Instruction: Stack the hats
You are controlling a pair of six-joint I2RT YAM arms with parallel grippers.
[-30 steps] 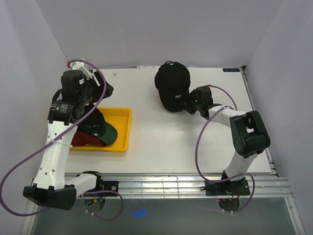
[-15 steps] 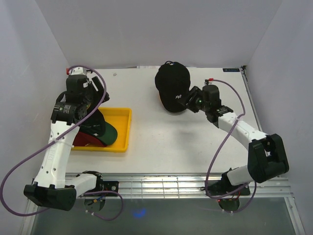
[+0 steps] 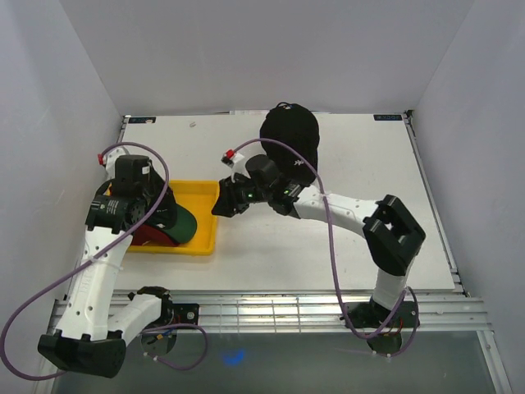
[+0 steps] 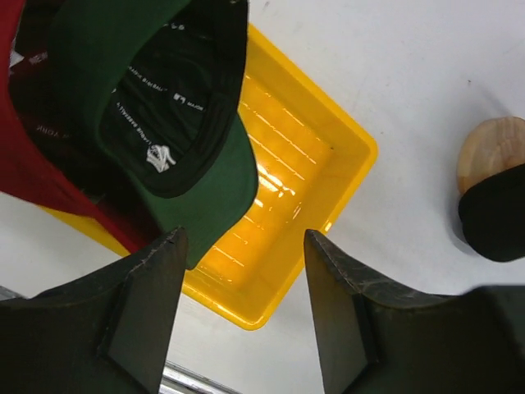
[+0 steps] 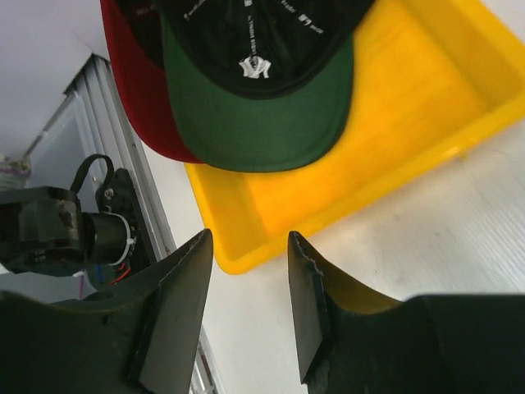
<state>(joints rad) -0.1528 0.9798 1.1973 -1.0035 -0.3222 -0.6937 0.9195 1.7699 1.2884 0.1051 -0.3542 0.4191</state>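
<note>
In the top view's left, the left arm hides most of the green cap (image 3: pixel 184 222) and the red cap (image 3: pixel 141 237) in the yellow tray (image 3: pixel 193 248). At upper centre, a black cap (image 3: pixel 289 135) nearly hides the wooden stand (image 4: pixel 490 148). The left gripper (image 4: pixel 244 246) and right gripper (image 5: pixel 248 246) are both spread and empty.

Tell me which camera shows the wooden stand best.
Left wrist: the wooden stand shows its round top at the right edge, partly under a black cap. In the top external view that cap hides the stand completely. The right wrist view shows no stand.
</note>
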